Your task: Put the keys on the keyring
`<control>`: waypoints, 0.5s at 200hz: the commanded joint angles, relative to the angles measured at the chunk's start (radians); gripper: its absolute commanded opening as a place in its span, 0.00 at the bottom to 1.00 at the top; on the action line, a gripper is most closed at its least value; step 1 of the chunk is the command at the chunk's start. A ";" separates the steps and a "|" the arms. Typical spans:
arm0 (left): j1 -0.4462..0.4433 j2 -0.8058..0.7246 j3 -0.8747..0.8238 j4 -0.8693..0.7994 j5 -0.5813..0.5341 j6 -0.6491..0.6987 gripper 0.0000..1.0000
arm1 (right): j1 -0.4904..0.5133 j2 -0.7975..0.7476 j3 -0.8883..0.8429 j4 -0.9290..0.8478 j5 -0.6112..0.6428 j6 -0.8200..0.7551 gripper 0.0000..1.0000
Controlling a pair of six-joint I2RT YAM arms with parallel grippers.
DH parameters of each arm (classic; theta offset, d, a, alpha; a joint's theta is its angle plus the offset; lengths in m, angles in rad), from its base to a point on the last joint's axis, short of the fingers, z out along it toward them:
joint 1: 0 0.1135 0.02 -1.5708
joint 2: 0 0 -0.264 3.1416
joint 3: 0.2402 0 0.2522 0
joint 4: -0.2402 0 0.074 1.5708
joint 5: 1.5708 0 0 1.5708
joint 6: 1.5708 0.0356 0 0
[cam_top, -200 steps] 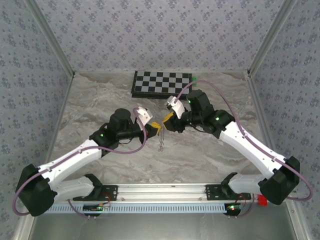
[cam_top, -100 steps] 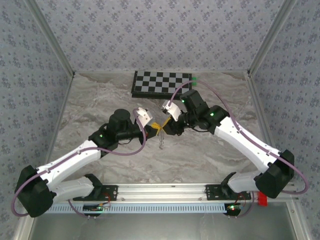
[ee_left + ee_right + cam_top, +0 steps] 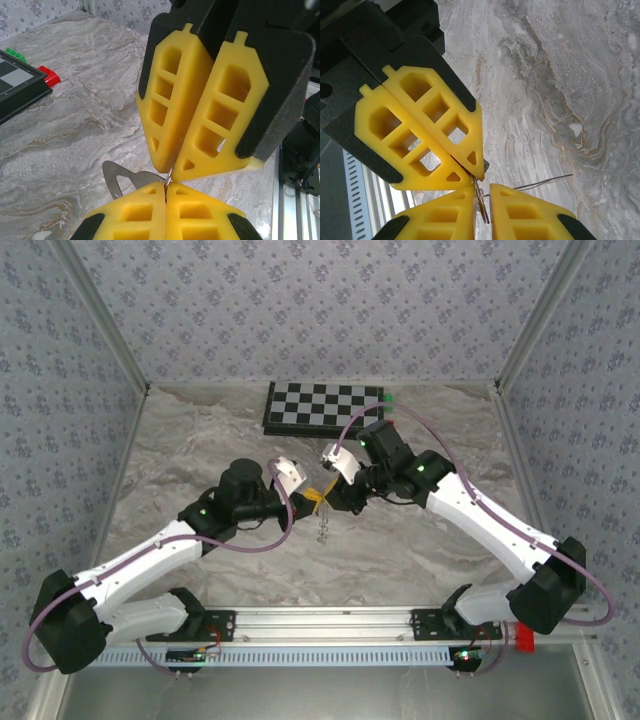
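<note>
Marble-patterned tabletop (image 3: 180,440) enclosed by floral-papered walls (image 3: 320,300), with a chessboard (image 3: 325,405) at the far edge. A green block (image 3: 388,398) sat at the board's right corner, and a red block (image 3: 49,76) lay just beside the board. Both arms reached inward from the near corners and met fingertip to fingertip at mid-table.

The left gripper (image 3: 313,498) had its yellow fingers (image 3: 135,215) pressed fully together. From overhead, the keyring (image 3: 322,525) appeared as a slender pale shape running from the meeting point toward the near side. In the left wrist view, a thin metal loop of it emerged from the seam between the left pads.

The right gripper (image 3: 329,494) faced the left one from the right, its tips just beside the left tips. In the right wrist view its own fingers stood a narrow slit apart with a thin metal edge lying in the slit. Whether the pads clamped that edge could not be told.

A flat silvery metal piece (image 3: 117,175) showed just left of the left fingertips, and a thin wire (image 3: 545,181) ran rightward from the fingertips. The key was too small to identify with certainty.
</note>
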 commanded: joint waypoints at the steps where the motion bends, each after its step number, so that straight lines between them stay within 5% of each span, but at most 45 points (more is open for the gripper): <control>1: -0.011 0.001 0.029 0.012 0.035 0.020 0.00 | 0.012 0.019 0.033 -0.023 -0.008 -0.022 0.10; 39: -0.014 0.001 0.027 0.014 0.037 0.019 0.00 | 0.015 0.026 0.034 -0.021 -0.008 -0.024 0.00; 84: -0.014 -0.008 0.022 0.026 0.035 0.009 0.00 | 0.015 -0.001 0.001 0.018 0.005 -0.040 0.00; 100: -0.014 -0.017 0.017 0.039 0.022 -0.002 0.17 | 0.011 -0.028 -0.029 0.059 0.004 -0.028 0.00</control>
